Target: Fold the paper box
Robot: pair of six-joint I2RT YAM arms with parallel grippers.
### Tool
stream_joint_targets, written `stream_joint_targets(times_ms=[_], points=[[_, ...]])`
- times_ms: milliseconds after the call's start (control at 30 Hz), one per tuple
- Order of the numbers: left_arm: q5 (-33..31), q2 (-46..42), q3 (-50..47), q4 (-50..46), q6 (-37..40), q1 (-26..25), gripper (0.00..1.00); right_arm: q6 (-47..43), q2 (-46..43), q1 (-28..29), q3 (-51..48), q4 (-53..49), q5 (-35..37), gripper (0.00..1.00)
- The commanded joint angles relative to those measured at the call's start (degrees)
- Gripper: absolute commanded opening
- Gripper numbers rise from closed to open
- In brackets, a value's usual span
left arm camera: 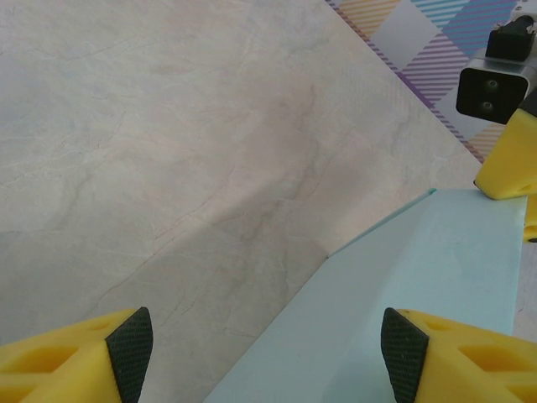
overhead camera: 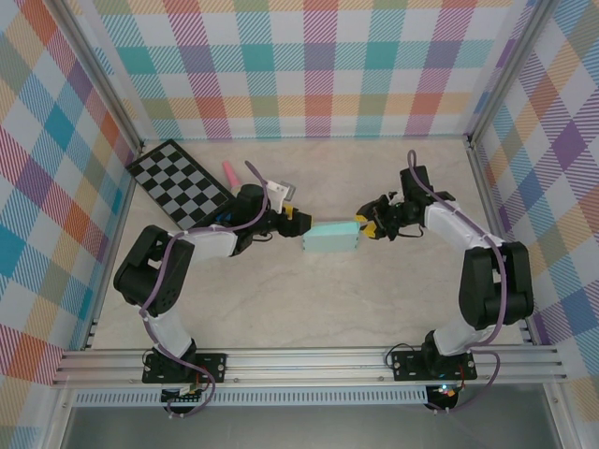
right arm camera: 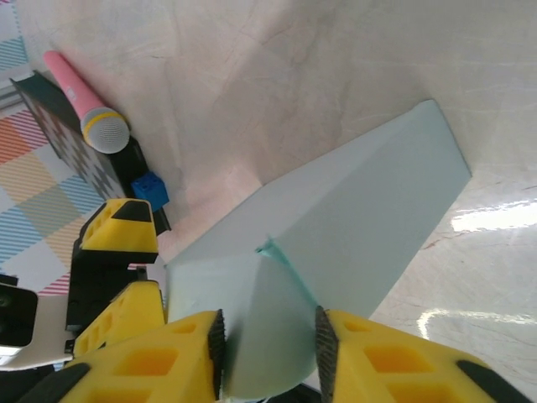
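marbled table (overhead camera: 281, 309) carries the paper box (overhead camera: 331, 238) at its middle. right gripper (right arm camera: 267, 353) is part open around its end flap, left gripper (left arm camera: 267, 348) gapes over the other end; end-closing seems underway, and next comes tucking that flap inward.

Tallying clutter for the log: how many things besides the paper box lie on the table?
3: a checkerboard at back left, a pink toy microphone just right of it, and a small blue cube by the board's edge. More may hide under the arms.
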Motion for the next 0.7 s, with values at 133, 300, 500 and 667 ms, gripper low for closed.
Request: stream_joint_targets(times_ms=[133, 300, 500, 667], points=[[-3.4, 3.6, -1.6, -10.7, 4.2, -1.3, 0.73, -2.2, 1.1, 0.5, 1.5, -2.9, 0.4, 0.37], [-3.9, 3.9, -1.5, -11.6, 5.5, -1.8, 0.73, -11.1, 0.5, 0.5, 3.3, -8.9, 7.9, 0.47], [-5.0, 3.9, -1.2, -13.5, 7.5, -2.7, 0.73, -20.2, -1.1, 0.3, 7.5, -16.5, 10.1, 0.42], [-5.3, 4.8, -0.6, -14.3, 7.6, -2.9, 0.73, -19.6, -1.2, 0.4, 6.0, -15.6, 7.6, 0.40]])
